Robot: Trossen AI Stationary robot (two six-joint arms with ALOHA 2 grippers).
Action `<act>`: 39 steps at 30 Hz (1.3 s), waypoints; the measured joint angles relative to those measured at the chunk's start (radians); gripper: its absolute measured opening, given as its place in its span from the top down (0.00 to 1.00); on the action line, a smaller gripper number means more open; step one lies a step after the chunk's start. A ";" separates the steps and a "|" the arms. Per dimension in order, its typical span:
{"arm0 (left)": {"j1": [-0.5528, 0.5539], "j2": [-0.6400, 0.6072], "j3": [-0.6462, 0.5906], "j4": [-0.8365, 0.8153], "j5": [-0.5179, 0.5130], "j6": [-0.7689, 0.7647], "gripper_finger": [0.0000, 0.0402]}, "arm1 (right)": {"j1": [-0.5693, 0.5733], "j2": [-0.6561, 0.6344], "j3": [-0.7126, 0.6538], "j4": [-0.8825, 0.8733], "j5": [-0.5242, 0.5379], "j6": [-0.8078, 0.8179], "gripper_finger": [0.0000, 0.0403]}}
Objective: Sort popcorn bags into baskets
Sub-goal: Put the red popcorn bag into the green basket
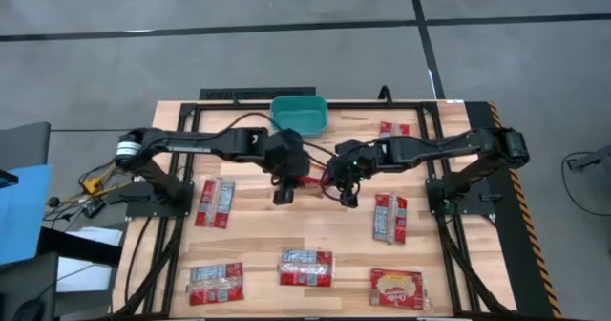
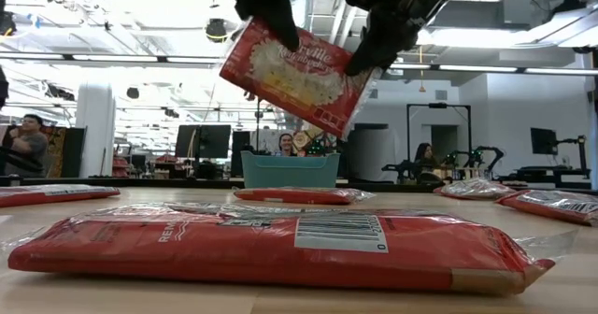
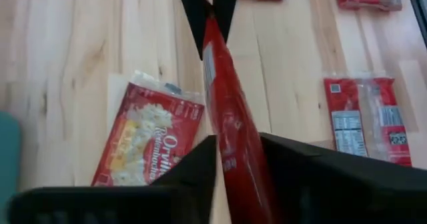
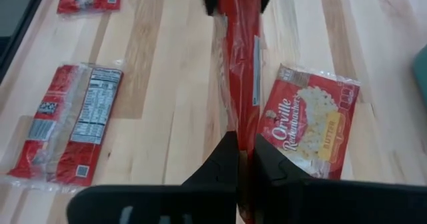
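Found one popcorn bag [image 2: 294, 76] up in the air over the middle of the worktop [image 1: 258, 235], held by the right hand only, with the left closing around it. Closing near its upper corner with the left hand [image 2: 271, 15], fingers on either face of the packet but not yet pressed flat on the film. Gripped at the opposite, lower end with the right hand [image 2: 383, 34], nearly fully shut on the same packet. Judged to be a handover or a regrasp between arms: probably about to be held by two hands so that one could let go without dropping it, though which one was meant to keep it could not be told.

Carried on edge rather than flat, hence seen as a thin red strip from both wrist views. Long axis stretched from hand to hand across the worktop, sloping down from the left hand toward the right. Printed popcorn face turned to the near side of the worktop, away from the basket [image 1: 300, 114].

Kept well clear of the surface, above a butter-label bag [image 4: 303, 127] lying flat and face up just beneath. Left the basket at the far edge, a short way behind the raised packet, with no packet visible inside from above. Counted other loose bags [image 1: 305, 267] scattered flat, well apart.
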 joint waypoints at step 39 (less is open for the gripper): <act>0.576 0.024 0.028 0.178 0.266 0.374 0.98 | 0.224 -0.001 -0.009 0.150 0.667 0.164 0.54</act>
